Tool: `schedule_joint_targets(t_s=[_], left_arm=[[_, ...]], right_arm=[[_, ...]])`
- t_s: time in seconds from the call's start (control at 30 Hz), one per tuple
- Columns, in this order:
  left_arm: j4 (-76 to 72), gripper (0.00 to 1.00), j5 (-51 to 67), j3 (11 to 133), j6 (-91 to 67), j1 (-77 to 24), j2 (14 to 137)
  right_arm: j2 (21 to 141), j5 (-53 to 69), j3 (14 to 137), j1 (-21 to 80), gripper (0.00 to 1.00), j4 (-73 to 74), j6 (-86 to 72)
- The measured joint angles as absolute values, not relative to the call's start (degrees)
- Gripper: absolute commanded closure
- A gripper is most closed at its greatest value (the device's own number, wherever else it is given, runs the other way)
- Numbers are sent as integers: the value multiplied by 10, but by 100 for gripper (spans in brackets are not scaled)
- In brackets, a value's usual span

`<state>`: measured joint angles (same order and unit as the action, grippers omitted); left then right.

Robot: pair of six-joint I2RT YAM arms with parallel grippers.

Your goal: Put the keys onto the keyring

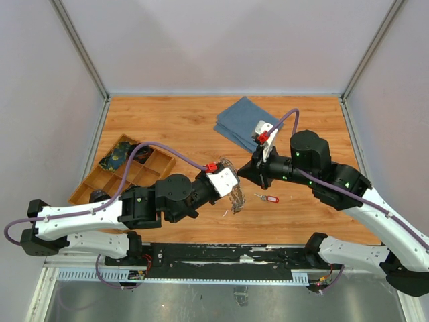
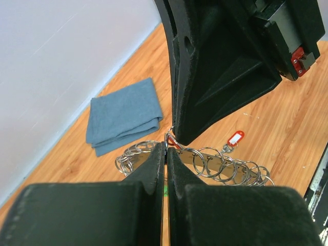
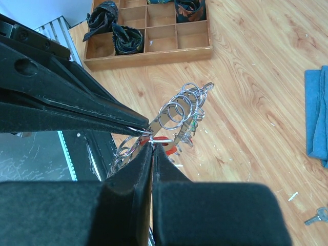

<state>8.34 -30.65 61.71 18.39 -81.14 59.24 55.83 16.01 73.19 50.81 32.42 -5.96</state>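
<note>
1. A silvery metal keyring point(image 1: 236, 198), a jagged chain of linked wire loops, hangs pinched in the clenched left gripper point(image 2: 166, 147).
2. The right gripper point(image 3: 152, 144) is clamped on a thin metal wire loop at the keyring (fingertips almost meeting the left's).
3. A red-tagged metal key point(image 1: 267, 198) with a white label insert lies just beside the keyring on the wood-grain table point(image 1: 167, 121).

The right wrist view crops the blue cloth point(image 3: 318, 115) and a key point(image 3: 316, 216).

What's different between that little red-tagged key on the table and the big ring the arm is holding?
The key lies loose on the table, untouched; the ring is pinched in the left fingers. The key is tiny with a red tag; the ring is far larger, built of many silvery loops. Both are metal.
</note>
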Motion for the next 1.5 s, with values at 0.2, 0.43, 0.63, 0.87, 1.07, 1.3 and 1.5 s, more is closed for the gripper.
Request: schedule_joint_targets(t_s=[0.2,0.43,0.63,0.87,1.07,1.3,1.5], left_arm=[[83,99,-307,617,184,-811,592],[81,100,-299,612,180,-813,584],[69,99,-270,592,173,-815,556],[42,99,-231,579,163,-820,518],[31,100,-218,573,155,-820,509],[31,99,-217,565,134,-820,498],[30,99,-216,564,116,-820,488]], right_arm=[[559,158,732,508,95,324,-65],[558,150,732,508,93,324,-66],[554,144,732,508,91,327,-66],[554,130,733,508,85,349,-65],[537,128,735,508,77,364,-46],[469,137,744,508,63,345,-30],[484,191,755,508,61,295,-70]])
